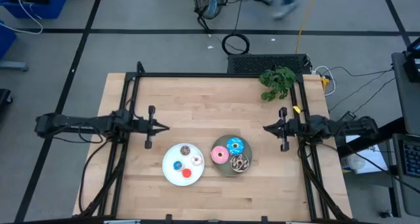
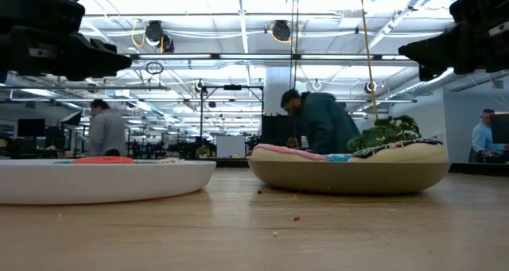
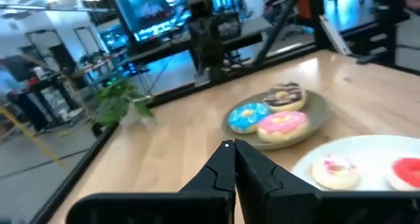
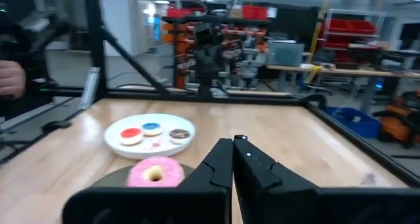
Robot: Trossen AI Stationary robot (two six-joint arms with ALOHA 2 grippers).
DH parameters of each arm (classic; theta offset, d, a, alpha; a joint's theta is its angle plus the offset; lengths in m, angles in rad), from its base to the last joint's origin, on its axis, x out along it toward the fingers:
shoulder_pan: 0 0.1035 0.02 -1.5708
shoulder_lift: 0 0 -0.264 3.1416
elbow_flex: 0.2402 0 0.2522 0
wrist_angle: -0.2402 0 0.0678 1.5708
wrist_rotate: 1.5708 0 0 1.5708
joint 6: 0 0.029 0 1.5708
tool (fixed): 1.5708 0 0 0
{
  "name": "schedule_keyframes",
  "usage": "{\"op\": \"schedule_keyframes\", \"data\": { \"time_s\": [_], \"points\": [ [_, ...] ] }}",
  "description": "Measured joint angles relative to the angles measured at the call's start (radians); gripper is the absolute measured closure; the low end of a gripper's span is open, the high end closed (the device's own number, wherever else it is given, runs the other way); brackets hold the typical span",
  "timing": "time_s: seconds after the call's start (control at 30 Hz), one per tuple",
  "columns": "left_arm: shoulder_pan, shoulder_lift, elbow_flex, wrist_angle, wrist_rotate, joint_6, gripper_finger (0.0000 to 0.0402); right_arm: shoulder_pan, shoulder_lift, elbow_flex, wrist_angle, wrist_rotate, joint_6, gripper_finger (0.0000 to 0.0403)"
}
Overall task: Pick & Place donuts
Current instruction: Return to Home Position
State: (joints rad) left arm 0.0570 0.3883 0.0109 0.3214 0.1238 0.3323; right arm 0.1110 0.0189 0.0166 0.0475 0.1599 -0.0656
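Note:
Three larger donuts lie on a grey plate (image 1: 225, 169) near the table's front middle: pink (image 1: 220, 156), blue sprinkled (image 1: 235, 146) and dark chocolate (image 1: 239, 163). Left of it, a white plate (image 1: 168, 173) carries several tiny donuts: brown (image 1: 185, 150), whitish-pink (image 1: 196, 160), blue (image 1: 177, 165) and red (image 1: 186, 173). My left gripper (image 1: 161, 127) is shut and level over the table's left side, pointing right, farther back than the white plate. My right gripper (image 1: 268, 127) is shut and level at the right side, pointing left. Both hold nothing (image 3: 230, 145) (image 4: 235, 140).
A green plant (image 1: 277, 83) stands at the far right corner. A black frame (image 1: 216, 75) runs along the table's far, left and right edges. Bare wood lies between the grippers and behind the plates. People show in the room beyond (image 2: 318, 121).

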Motion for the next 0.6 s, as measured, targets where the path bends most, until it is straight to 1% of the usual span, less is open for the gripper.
{"op": "schedule_keyframes", "data": {
  "time_s": [0.17, 0.27, 0.37, 0.5, 0.6],
  "points": [
    [0.098, 0.000, 0.000, -0.033, 0.008, -0.067, 0.0390, -0.072, 0.007, -0.001, -0.001, -0.002, 0.031, 0.0403],
    [0.129, 0.000, 0.000, -0.049, 0.008, -0.111, 0.0397, -0.087, 0.008, -0.001, -0.006, -0.043, 0.046, 0.0403],
    [0.147, 0.000, 0.000, -0.053, 0.007, -0.161, 0.0390, -0.088, 0.008, -0.001, -0.007, -0.067, 0.045, 0.0403],
    [0.153, 0.000, 0.000, -0.092, 0.007, -0.185, 0.0373, -0.088, 0.008, -0.002, 0.000, -0.045, 0.014, 0.0403],
    [0.143, 0.000, 0.000, -0.159, 0.012, -0.215, 0.0362, -0.088, 0.008, -0.002, 0.004, -0.032, 0.011, 0.0403]
  ]
}}
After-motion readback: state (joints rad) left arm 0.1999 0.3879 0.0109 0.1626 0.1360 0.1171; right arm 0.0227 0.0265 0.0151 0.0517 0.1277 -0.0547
